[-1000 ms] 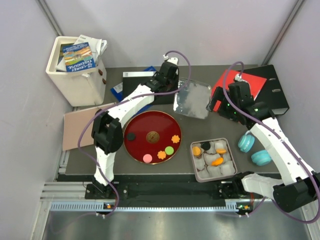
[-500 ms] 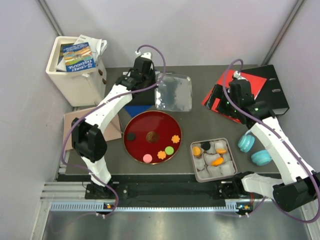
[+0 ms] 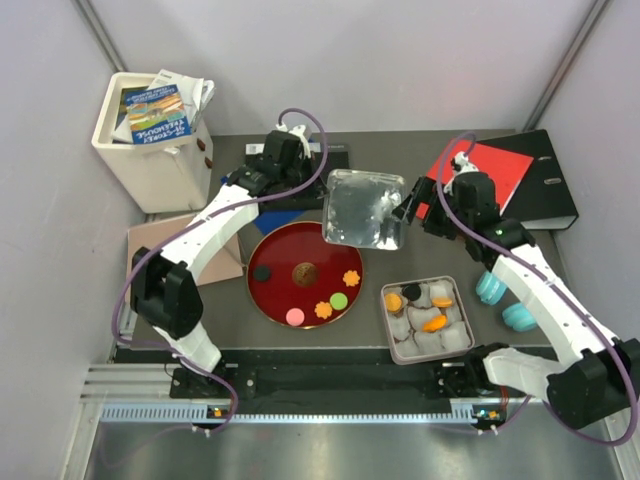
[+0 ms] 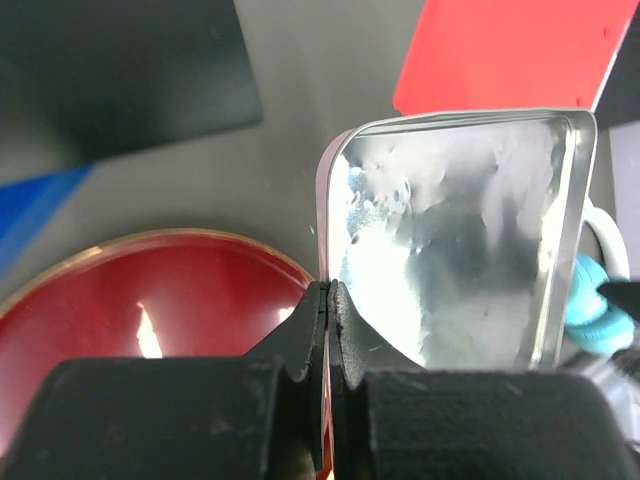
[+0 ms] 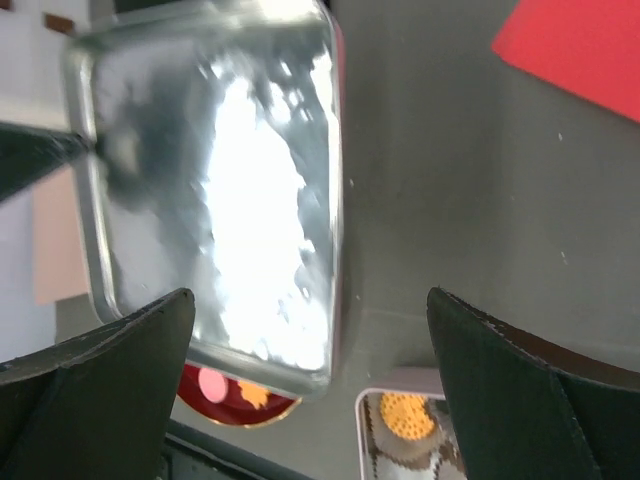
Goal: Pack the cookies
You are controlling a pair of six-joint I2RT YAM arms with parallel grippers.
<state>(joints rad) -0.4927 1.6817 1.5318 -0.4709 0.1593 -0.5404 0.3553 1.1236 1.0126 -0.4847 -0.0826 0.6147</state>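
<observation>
Shiny square metal lid (image 3: 364, 208) shifts right and nearer, now over back rim of red round plate (image 3: 285, 250). My left fingers (image 4: 300, 340) clamped on lid edge; right fingers (image 5: 110, 370) spread wide beside it. Few cookies (image 3: 434, 323) in pink square tin (image 3: 384, 322); several left on plate.

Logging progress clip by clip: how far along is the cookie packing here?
Orange and black cookies already sit in the tin. The left claw is shut on the silver lid, with the right claw open beside it. Left to do: at least five cookies on the red plate, then the lid onto the tin.
</observation>
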